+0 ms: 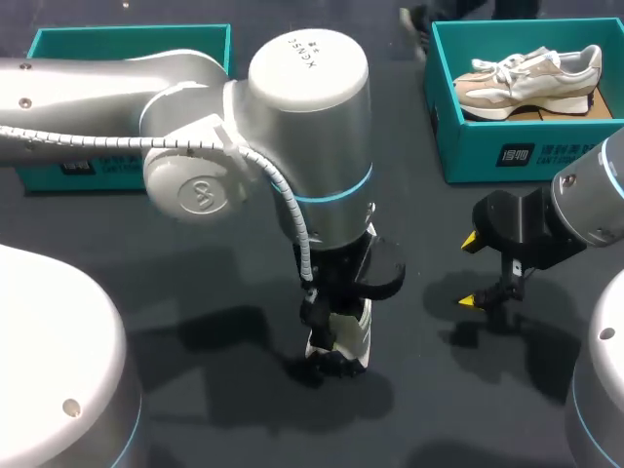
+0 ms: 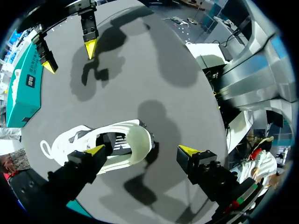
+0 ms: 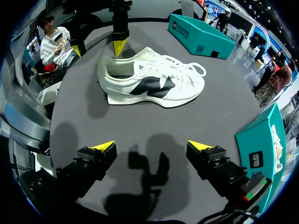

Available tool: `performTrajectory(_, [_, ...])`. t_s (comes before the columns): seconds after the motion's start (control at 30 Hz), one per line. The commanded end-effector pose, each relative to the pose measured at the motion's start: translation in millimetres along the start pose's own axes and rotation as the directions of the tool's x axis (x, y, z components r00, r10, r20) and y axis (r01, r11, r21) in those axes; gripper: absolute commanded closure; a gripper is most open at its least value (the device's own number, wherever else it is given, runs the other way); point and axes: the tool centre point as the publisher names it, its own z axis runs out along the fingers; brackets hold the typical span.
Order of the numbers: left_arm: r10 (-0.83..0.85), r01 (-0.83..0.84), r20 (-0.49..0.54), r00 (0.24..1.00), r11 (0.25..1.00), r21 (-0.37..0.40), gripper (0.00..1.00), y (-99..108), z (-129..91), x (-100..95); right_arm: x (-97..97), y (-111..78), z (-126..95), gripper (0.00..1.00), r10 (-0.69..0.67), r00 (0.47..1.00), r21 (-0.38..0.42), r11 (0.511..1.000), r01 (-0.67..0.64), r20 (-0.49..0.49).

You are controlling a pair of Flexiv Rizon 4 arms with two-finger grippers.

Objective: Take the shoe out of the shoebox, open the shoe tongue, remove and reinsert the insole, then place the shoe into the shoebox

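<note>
Standing at the far left corner of the counter (image 1: 439, 409), a teal shoebox (image 1: 127, 44) is partly hidden behind the left arm (image 1: 195, 117). That arm reaches past the middle of the counter, and its left claw (image 2: 143, 150) hangs over a white shoe (image 1: 353, 331) that sits on its sole near the front edge. The left wrist view shows this claw spread wide: one yellow fingertip (image 2: 98, 150) is at the shoe's opening beside the collar, the other is clear of the heel on the outer side, and the heel lies between them. Whether either finger touches the shoe cannot be told. To the right, the right claw (image 1: 470, 271) hovers above bare counter, apart from the shoe, its fingers wide and holding nothing; in its wrist view the shoe (image 3: 149, 81) lies ahead of it, side on. At the far right corner stands a second shoebox (image 1: 526, 146), open, with a beige shoe (image 1: 526, 83) inside.
</note>
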Motion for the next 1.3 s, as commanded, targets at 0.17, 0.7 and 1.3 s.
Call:
performTrajectory(0.17, [-0.053,0.054,0.029,0.998,0.999,-0.01,0.0,-2.7,27.9,2.3,1.8,-0.3,-0.2,0.0,-0.001,1.0,0.001,1.0,0.001,0.003])
performTrajectory(0.7, [-0.123,0.123,0.038,0.992,0.992,-0.021,0.05,-4.2,65.2,10.6,1.8,-0.3,-0.2,0.0,-0.001,1.0,0.001,1.0,0.001,0.003])
performTrajectory(1.3, [-0.179,0.18,0.051,0.983,0.983,-0.029,0.4,6.0,78.7,17.3,1.8,-0.3,-0.2,0.0,-0.001,1.0,0.001,1.0,0.001,0.003])
